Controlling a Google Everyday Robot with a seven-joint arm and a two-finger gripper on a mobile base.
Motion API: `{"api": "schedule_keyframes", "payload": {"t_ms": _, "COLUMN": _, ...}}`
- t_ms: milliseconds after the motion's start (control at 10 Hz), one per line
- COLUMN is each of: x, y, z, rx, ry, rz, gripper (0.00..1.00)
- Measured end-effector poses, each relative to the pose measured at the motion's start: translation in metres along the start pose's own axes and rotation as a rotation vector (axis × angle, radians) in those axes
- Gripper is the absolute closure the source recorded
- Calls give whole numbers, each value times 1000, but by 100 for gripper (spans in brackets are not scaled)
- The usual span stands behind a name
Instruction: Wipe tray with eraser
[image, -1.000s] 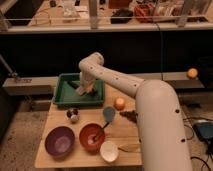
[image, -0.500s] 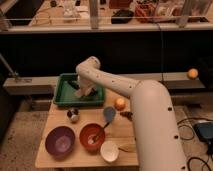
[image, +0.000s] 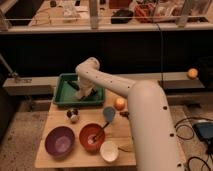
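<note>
The green tray (image: 62, 97) sits at the back left of the wooden table (image: 50, 125). My gripper (image: 80, 93) reaches down into the tray's right half, with the white arm (image: 145, 115) arching over from the right. A small pale block, apparently the eraser (image: 74, 85), shows just left of the gripper on the tray floor. I cannot tell whether the gripper holds it.
In front of the tray stand a purple bowl (image: 60, 141), an orange bowl (image: 92, 136) with a utensil, and a white bowl (image: 109, 151). A blue-grey pad (image: 109, 114), an orange fruit (image: 119, 103) and a small dark-and-white object (image: 73, 115) lie mid-table. An orange ball (image: 192, 73) rests on the right ledge.
The gripper has moved down slightly, staying inside the tray. The bowls and other items have not moved.
</note>
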Motion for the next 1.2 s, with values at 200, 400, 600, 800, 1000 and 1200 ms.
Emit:
{"api": "schedule_keyframes", "payload": {"t_ms": 200, "x": 10, "y": -5, "z": 0, "rx": -16, "ry": 14, "rz": 1, "gripper": 100}}
{"api": "schedule_keyframes", "payload": {"t_ms": 400, "x": 2, "y": -26, "z": 5, "rx": -29, "ry": 13, "rz": -39, "gripper": 100}}
{"api": "schedule_keyframes", "payload": {"t_ms": 600, "x": -14, "y": -45, "z": 10, "rx": -22, "ry": 5, "rz": -72, "gripper": 100}}
{"api": "schedule_keyframes", "payload": {"t_ms": 800, "x": -39, "y": -66, "z": 16, "rx": 3, "ry": -12, "rz": -115, "gripper": 100}}
{"api": "schedule_keyframes", "payload": {"t_ms": 1000, "x": -60, "y": -76, "z": 26, "rx": 54, "ry": -45, "rz": -157, "gripper": 100}}
{"api": "schedule_keyframes", "payload": {"t_ms": 1200, "x": -77, "y": -70, "z": 31, "rx": 76, "ry": -76, "rz": -199, "gripper": 100}}
